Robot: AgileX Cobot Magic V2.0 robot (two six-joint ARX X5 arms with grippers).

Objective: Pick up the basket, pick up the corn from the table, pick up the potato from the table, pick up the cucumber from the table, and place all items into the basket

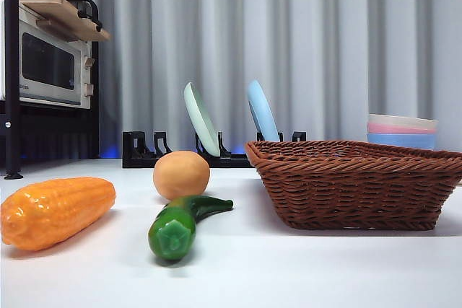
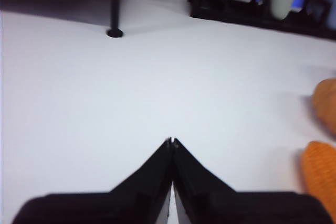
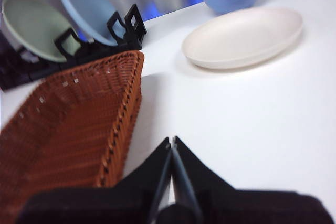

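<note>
The brown wicker basket [image 1: 357, 184] stands on the white table [image 1: 289, 272] at the right, with nothing showing inside it. The orange corn [image 1: 56, 210] lies at the left, the round tan potato [image 1: 181, 174] behind the middle, and the green cucumber [image 1: 182, 223] in front of it. Neither arm shows in the front view. My left gripper [image 2: 172, 141] is shut over bare table, with the corn [image 2: 321, 177] and potato [image 2: 326, 106] off to one side. My right gripper [image 3: 171, 140] is shut and empty just beside the basket [image 3: 68, 124].
A black dish rack [image 1: 209, 151] with a green and a blue plate stands behind. Stacked pastel bowls [image 1: 401, 130] sit at the back right, a white oval plate [image 3: 244, 36] near them. A microwave on a black shelf [image 1: 45, 63] is at the far left.
</note>
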